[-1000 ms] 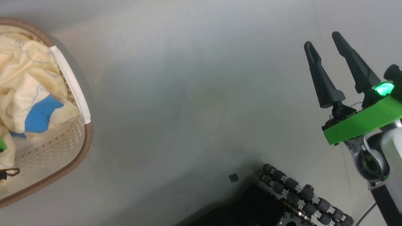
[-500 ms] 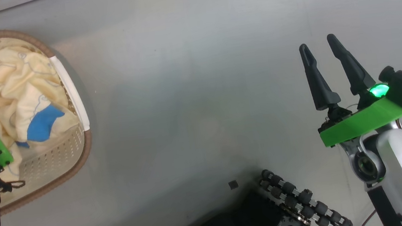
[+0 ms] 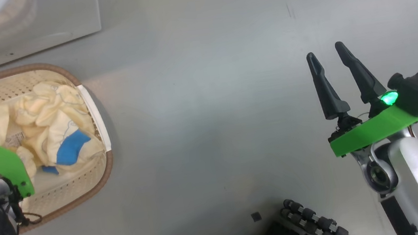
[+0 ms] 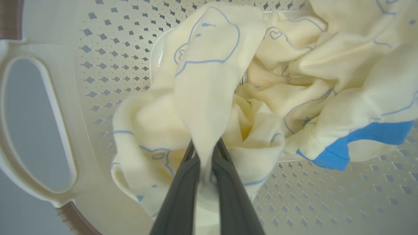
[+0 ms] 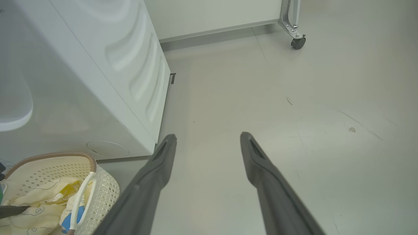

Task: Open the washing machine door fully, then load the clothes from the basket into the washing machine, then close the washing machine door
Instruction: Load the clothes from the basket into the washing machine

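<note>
The cream basket (image 3: 95, 185) with its brown rim sits on the floor at the left, below the white washing machine (image 3: 42, 22). Pale cream clothes (image 3: 62, 127) with a blue cuff lie heaped inside it. In the left wrist view my left gripper (image 4: 205, 153) is shut on a fold of one cream garment (image 4: 209, 65), pinched between the dark fingers above the perforated basket (image 4: 107, 49) floor. My right gripper (image 3: 325, 51) hangs open over bare floor at the right, far from the basket. A white curved edge (image 5: 16, 114) shows on the machine's front; I cannot tell whether it is the door.
The washing machine's side panel (image 5: 137, 75) ends close to the basket (image 5: 104, 189). A castor wheel (image 5: 297, 42) of a frame stands at the far wall. My own black base with its rollers (image 3: 317, 224) is at the bottom of the head view.
The head camera has moved: the whole picture slid down, bringing the machine's base in at the top. My left gripper has shut on the garment. The right gripper stays open.
</note>
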Controlling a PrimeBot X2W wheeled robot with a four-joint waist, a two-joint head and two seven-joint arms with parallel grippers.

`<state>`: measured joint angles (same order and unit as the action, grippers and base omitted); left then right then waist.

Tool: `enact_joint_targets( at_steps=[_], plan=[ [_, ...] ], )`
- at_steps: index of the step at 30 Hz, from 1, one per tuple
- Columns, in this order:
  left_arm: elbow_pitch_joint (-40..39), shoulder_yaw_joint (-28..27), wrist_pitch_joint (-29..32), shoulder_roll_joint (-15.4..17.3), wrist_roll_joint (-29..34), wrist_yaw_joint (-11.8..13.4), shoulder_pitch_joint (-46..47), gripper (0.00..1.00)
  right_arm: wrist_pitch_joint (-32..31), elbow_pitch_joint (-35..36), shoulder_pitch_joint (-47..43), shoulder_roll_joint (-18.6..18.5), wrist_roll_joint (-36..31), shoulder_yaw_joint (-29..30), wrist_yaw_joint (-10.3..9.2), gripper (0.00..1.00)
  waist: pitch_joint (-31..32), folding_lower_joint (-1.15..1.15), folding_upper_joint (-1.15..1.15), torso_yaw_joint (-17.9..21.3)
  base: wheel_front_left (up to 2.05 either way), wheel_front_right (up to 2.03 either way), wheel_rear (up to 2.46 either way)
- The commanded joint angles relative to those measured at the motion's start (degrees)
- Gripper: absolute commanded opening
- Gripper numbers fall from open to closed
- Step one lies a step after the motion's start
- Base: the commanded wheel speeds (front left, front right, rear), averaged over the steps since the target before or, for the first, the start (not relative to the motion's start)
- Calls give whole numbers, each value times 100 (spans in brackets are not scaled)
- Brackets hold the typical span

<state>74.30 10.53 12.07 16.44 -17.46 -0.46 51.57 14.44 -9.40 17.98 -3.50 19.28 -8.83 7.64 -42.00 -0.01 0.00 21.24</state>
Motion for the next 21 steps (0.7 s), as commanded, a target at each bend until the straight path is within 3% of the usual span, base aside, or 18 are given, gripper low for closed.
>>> enact_joint_targets(
  at_steps=[1, 7, 21],
  plan=[
    [-37, -55, -94, 169, 54, -27, -160, 0, 56, 121, -167, -115, -21, -52, -15, 100, 215, 1, 0, -83, 0, 0, 0],
    [-116, 84, -521, 107, 117, -98, -193, 0, 56, 98, -217, -166, -46, 11, -15, 100, 577, 1, 0, -288, 0, 0, 0],
    [-546, 275, -2180, -96, 130, -231, -533, 0, 56, -25, -427, -313, -120, 86, -15, 100, 1545, 1, 0, -818, 0, 0, 0]
  ],
)
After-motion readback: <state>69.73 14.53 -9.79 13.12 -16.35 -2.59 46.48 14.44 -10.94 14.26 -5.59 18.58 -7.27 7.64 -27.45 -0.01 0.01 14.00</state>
